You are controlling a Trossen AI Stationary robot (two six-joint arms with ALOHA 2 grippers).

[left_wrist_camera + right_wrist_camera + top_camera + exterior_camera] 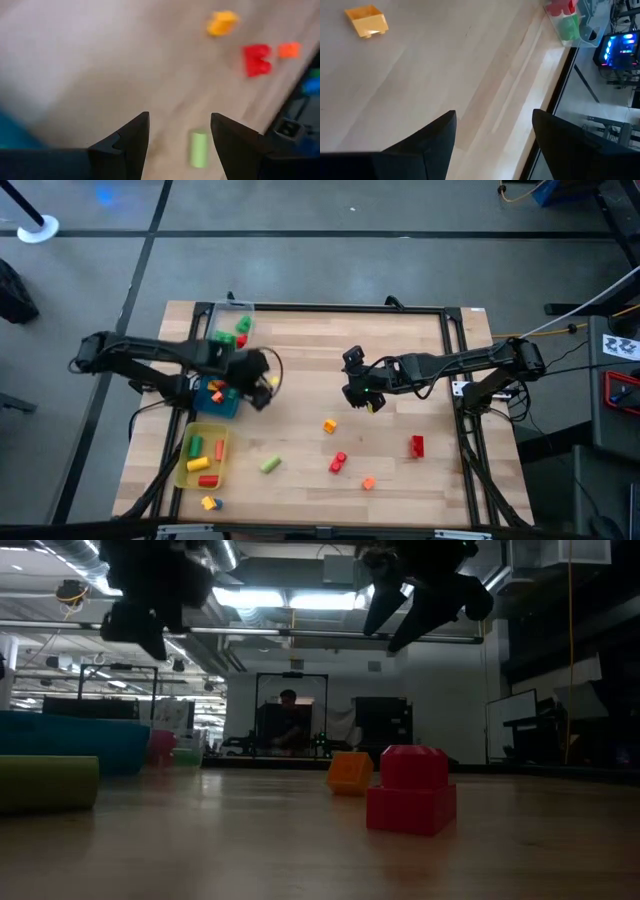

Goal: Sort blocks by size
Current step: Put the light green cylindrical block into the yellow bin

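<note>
The sorting looks partly done. On the counter the clear tray holds green and red blocks, the blue tray a few more, and the yellow tray several yellow, green and red ones. Loose pieces lie in the open — a green cylinder, an orange-yellow block, a red pair, a small orange cube, a red brick and a yellow-and-blue piece beside the yellow tray.

The left claw hangs above the counter just beside the blue tray, fingers spread and empty, the green cylinder ahead of it. The right claw hovers mid-counter, also spread and empty, near the orange-yellow block.

The step in hand appears to be reaching for the next loose block. Next, each claw must descend squarely over its piece — the cylinder could roll if nudged off-centre.
</note>
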